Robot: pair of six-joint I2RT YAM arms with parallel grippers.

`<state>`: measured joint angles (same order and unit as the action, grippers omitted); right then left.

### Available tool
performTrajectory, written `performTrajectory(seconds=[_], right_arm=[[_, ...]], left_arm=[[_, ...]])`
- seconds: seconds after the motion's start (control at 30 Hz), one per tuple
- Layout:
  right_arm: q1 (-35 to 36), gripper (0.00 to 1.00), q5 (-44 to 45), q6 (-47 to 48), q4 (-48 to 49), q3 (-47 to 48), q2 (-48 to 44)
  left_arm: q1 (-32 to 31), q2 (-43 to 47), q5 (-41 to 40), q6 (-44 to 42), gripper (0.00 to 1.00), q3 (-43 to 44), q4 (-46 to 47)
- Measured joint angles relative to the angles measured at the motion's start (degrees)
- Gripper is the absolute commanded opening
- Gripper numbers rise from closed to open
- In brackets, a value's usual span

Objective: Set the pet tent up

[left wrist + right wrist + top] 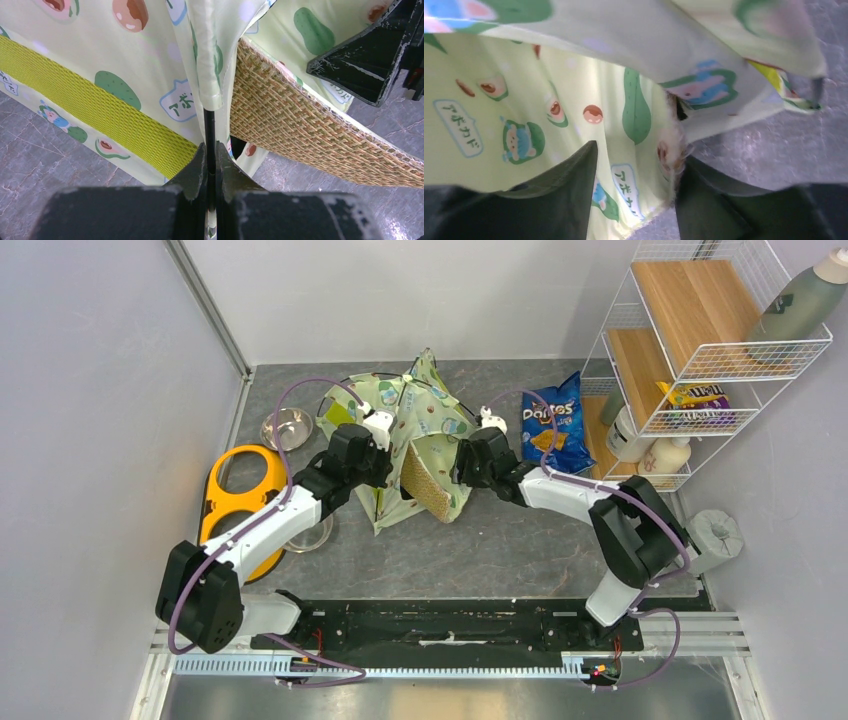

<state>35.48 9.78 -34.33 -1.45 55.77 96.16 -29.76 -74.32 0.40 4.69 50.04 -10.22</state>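
1. left wrist: left tool [210,152] clamped shut on black pole [209,125] of pet tent [125,60], steadying that seam upright.
2. right tool [636,175] stood open astride its fabric, probably seeking a hold.
3. pet tent slumped at desk [500,550] centre, between both tools.

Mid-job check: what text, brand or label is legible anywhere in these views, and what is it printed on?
"Doritos": on the blue chip bag.
"アボカド": in a speech bubble printed on the pet tent. The left wrist view shows only "アボ" before a fold.
Yellow bag: dark lettering, too small to read for sure.
White bottles: no label readable.
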Motion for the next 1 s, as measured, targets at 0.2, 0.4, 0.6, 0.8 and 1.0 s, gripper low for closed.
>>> performTrajectory(seconds=[0.2,0.4,0.6,0.8,1.0], right_arm=[[0.0,0.0,-3.0,2.8,6.4,0.0,0.8],[2.6,0.0,-0.6,6.7,7.9,-3.8,-4.0],[13.7,0.0,16.7,12.9,15.8,-12.6,-13.6],[14.9,0.0,36.3,18.0,26.4,-16.1,-9.3],[15.0,0.0,43.2,17.9,30.3,-13.3,-2.6]], left_arm=[[0.0,-0.1,-0.1,0.3,0.02,0.3,-0.5],[0.0,-1.6,-0.3,1.9,0.02,2.9,-3.8],[0.0,-2.6,-0.9,2.8,0.02,4.9,-7.0],[0.0,-2.7,-0.7,3.6,0.02,5.4,-7.4],[0.0,-2.7,-0.3,4.1,0.02,5.4,-7.4]])
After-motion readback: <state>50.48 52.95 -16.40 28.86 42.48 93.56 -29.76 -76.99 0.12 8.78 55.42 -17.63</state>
